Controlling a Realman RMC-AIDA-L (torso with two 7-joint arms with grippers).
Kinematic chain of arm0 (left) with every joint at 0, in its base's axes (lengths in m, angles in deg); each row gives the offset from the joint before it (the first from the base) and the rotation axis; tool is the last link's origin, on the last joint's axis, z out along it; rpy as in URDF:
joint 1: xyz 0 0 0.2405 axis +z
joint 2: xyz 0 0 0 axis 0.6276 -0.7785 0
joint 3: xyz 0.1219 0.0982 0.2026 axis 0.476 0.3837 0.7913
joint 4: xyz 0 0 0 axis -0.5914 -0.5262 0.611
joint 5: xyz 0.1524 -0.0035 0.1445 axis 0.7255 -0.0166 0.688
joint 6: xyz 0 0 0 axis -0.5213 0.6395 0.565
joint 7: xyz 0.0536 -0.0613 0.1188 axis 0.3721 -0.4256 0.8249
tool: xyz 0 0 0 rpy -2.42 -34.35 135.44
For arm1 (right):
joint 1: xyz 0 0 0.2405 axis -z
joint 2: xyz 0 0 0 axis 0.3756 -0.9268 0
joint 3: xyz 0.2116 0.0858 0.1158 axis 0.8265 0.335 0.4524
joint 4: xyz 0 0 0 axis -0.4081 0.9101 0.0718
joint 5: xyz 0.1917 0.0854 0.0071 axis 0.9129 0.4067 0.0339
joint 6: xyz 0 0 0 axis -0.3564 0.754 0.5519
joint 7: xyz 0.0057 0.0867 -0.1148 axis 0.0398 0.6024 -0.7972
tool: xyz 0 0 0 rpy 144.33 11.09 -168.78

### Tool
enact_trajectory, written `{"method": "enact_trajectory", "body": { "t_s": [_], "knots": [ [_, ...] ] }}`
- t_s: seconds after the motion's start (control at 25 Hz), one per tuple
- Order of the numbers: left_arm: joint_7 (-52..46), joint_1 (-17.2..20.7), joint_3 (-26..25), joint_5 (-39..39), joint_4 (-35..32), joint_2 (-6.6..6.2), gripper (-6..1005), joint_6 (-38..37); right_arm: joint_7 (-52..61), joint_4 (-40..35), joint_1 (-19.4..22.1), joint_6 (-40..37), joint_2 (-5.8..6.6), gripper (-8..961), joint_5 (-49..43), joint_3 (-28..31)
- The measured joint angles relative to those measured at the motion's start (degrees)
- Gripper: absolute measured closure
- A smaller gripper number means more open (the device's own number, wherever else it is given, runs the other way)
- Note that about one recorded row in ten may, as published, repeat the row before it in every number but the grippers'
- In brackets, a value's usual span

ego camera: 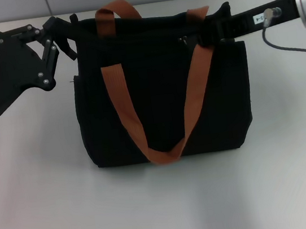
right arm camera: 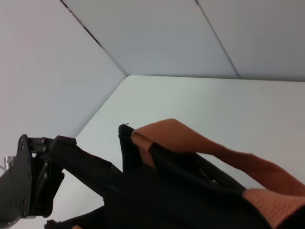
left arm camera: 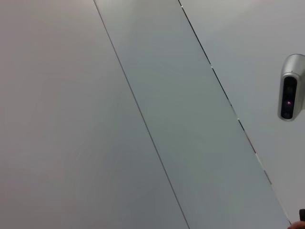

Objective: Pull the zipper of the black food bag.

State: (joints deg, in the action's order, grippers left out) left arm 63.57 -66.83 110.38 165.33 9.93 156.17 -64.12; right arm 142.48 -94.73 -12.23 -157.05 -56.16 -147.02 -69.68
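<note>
Black fabric of the bag (ego camera: 163, 107) on the worktop (ego camera: 165, 204) is pinched at its far-left corner by the left end effector (ego camera: 67, 32), while the right end effector (ego camera: 209, 29) reaches level to the zipper (ego camera: 184, 41), grip unclear.

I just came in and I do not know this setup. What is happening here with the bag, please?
A two-armed robot works on a black food bag standing on a white table. The left gripper is at the bag's top left corner, seemingly holding the fabric. The right gripper reaches over the top edge on the right, near the zip line. The zipper pull cannot be made out clearly.
</note>
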Motion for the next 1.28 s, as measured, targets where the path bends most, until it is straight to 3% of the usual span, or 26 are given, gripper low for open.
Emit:
{"method": "enact_trajectory", "body": {
  "t_s": [1.0,1.28],
  "knots": [
    [0.0,-0.2,0.0,-0.1,-0.1,-0.09,892,0.2,-0.3,-3.4,2.9,-2.9,0.0,959,-2.8,5.4],
    [0.0,-0.1,0.0,-0.1,-0.1,-0.06,889,0.3,-1.4,-3.4,3.0,-3.3,0.0,915,-0.6,6.1]
  ]
}}
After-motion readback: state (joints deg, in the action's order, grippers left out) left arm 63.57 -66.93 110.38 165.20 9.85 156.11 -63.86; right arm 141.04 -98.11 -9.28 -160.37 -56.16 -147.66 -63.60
